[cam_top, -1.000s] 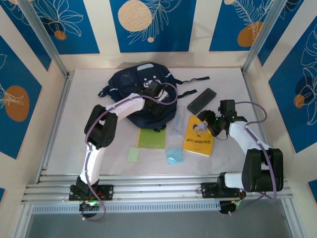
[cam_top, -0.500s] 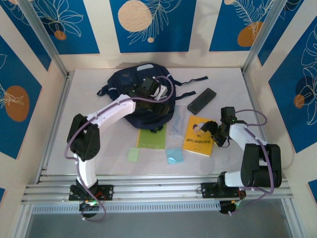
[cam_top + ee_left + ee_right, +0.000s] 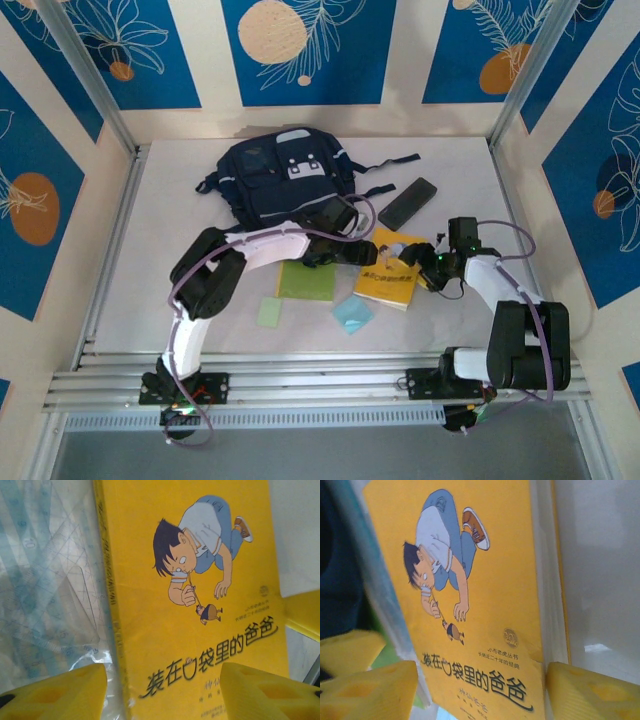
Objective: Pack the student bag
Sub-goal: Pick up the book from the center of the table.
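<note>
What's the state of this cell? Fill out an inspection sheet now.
Surface: white table, bare around the items.
Job's things: navy backpack lying at the back; yellow children's book in front of it.
Clutter: black case, green notebook, pale green pad, small cyan sheet, clear ruler pouch beside the book.
Grippers: left gripper and right gripper both over the book, fingers apart.
Cables: purple cables loop along both arms.
Surroundings: blue-and-cream wall panels, aluminium frame.
</note>
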